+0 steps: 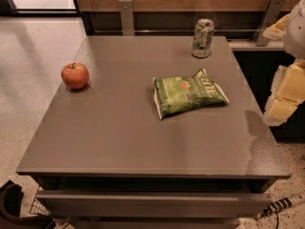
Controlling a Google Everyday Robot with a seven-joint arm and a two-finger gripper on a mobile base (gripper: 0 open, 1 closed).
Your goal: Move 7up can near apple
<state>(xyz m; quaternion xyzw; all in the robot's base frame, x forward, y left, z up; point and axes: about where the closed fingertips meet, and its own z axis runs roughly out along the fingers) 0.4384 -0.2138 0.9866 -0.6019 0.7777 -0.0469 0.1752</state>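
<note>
Tool (285, 95): 3 o'clock, beyond the table (143, 142) edge; fingers apart.
7up can (203, 37): upright, 1 o'clock, far edge.
Apple (75, 75): 9 o'clock, well apart from the can.
Chip bag (188, 93): lies nearer the camera than the can.
Progress: likely nothing done; reach, grasp and carry remain.

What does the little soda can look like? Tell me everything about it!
The 7up can is a small, shiny metal can, silver with green markings and a pull-tab top. It stands upright near the far right corner of the grey table, and only the table touches it. The green chip bag lies nearer the camera, apart from it. The apple sits far off on the table's left side. The gripper hangs beyond the table's right edge, away from the can.
</note>
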